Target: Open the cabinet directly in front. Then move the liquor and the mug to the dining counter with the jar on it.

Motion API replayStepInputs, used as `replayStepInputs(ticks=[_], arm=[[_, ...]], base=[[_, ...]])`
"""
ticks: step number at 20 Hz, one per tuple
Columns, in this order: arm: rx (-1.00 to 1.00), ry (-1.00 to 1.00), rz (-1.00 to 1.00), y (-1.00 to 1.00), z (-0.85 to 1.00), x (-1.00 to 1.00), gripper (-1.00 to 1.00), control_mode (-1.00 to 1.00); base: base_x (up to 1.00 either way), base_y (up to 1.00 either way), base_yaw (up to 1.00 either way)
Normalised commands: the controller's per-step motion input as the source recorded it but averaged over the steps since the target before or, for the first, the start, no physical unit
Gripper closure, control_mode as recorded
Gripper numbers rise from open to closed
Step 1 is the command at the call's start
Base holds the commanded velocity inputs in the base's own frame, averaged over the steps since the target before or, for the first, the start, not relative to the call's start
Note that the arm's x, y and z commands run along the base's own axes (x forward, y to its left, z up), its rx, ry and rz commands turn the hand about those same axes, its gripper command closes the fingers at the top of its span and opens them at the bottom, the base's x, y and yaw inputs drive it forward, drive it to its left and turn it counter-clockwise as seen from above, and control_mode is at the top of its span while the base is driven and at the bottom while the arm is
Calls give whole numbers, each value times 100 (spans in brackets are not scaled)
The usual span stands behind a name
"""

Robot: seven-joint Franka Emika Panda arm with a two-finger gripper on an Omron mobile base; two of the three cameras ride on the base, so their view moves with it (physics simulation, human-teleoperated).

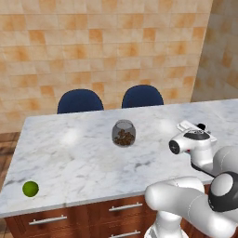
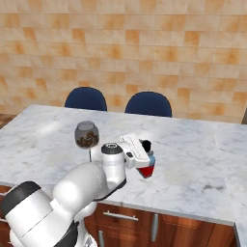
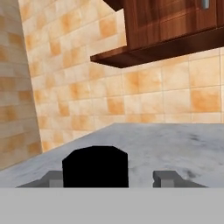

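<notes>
The dining counter (image 1: 79, 158) (image 2: 198, 144) has a white-grey marble top. The jar (image 1: 123, 133) (image 2: 87, 134), clear glass with brown contents, stands near its middle. To the jar's right the liquor (image 2: 149, 170), a small bottle with a red and blue body and a black cap (image 1: 201, 126), stands on the marble. My gripper (image 2: 147, 155) (image 1: 201, 131) (image 3: 108, 177) reaches level around its top. In the hand view the black cap (image 3: 95, 166) sits between the fingertips (image 3: 164, 177), with a gap on one side, so the gripper is open. The reddish-brown cabinet (image 3: 175, 26) hangs on the far wall. The mug is out of view.
Two dark blue chairs (image 1: 80, 101) (image 1: 142, 96) stand behind the island against an orange tiled wall. A small green round fruit (image 1: 30, 188) lies near the front left corner. Wooden drawers with silver handles (image 1: 125, 207) run below the front edge, close to my arm.
</notes>
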Motion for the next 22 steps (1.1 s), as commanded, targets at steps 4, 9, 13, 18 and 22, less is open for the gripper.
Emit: replayStepInputs(ticks=[4, 9, 13, 18, 22], arm=[[0, -4, -2, 5, 3, 0, -100, -100], [0, 0, -6, 2, 26, 0, -100, -100], [0, 0, -8, 4, 46, 0, -100, -100], [0, 0, -7, 6, 50, 0, -100, -100], [0, 0, -4, 4, 51, 0, -100, -100]], base=[[0, 0, 0], [0, 0, 0], [0, 0, 0], [0, 0, 0], [0, 0, 0]])
